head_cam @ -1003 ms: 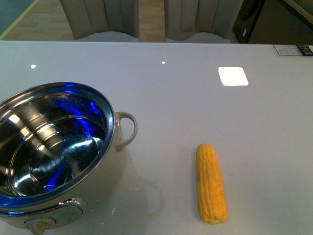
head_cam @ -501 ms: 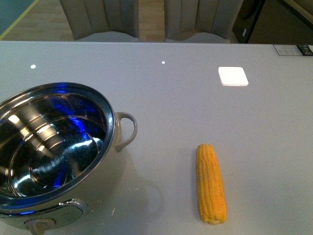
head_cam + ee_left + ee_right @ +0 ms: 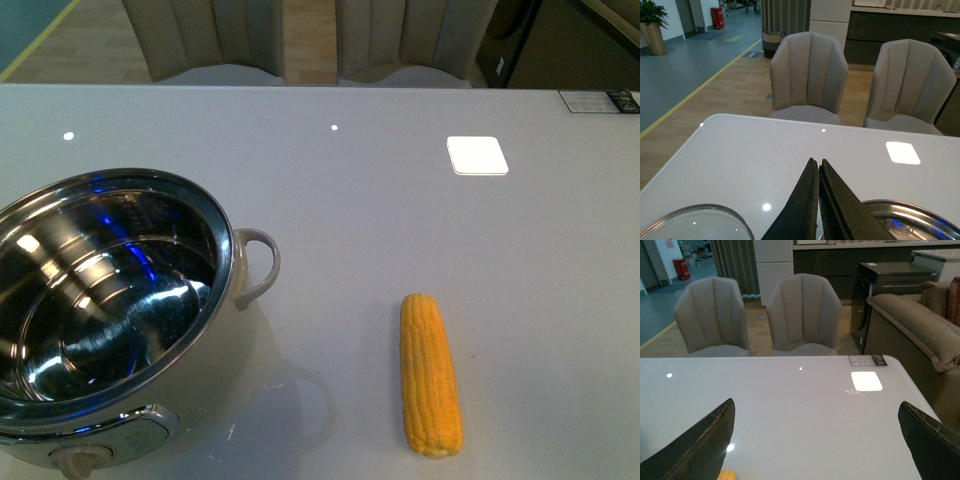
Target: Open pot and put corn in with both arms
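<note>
Left jaws are pressed together and empty; right jaws are spread wide. Pot point(image 3: 226, 262) stands open, and its lid point(image 3: 695, 225) rests on the table point(image 3: 350, 200). Corn point(image 3: 431, 375) lies near the pot, untouched. Next step, as judged: lower right jaws across the cob.

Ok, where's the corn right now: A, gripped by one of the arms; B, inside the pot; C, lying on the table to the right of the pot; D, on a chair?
C: the corn lies flat on the table, apart from the open pot.
</note>
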Controlling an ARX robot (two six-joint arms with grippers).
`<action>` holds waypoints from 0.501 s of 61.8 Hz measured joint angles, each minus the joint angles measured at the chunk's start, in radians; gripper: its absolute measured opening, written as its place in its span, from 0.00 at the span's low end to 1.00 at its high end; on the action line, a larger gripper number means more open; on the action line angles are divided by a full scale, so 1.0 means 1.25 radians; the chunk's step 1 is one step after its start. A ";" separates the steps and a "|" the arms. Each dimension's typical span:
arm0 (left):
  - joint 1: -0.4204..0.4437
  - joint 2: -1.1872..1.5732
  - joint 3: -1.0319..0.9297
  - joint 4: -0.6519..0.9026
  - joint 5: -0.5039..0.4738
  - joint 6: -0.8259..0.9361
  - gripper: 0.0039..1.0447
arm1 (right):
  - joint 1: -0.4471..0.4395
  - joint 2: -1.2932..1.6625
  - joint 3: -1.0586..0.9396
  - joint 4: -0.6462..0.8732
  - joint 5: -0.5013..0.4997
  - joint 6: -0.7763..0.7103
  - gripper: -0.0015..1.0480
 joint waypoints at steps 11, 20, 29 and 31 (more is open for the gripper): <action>-0.066 -0.154 -0.053 -0.099 -0.055 0.000 0.03 | 0.000 0.000 0.000 0.000 0.000 0.000 0.91; -0.105 -0.329 -0.060 -0.272 -0.099 0.000 0.03 | 0.000 0.000 0.000 0.000 0.000 0.000 0.91; -0.138 -0.449 -0.078 -0.361 -0.128 0.000 0.03 | 0.000 0.000 0.000 0.000 0.000 0.000 0.91; -0.145 -0.475 -0.083 -0.384 -0.135 0.000 0.03 | 0.000 0.000 0.000 0.000 0.000 0.000 0.91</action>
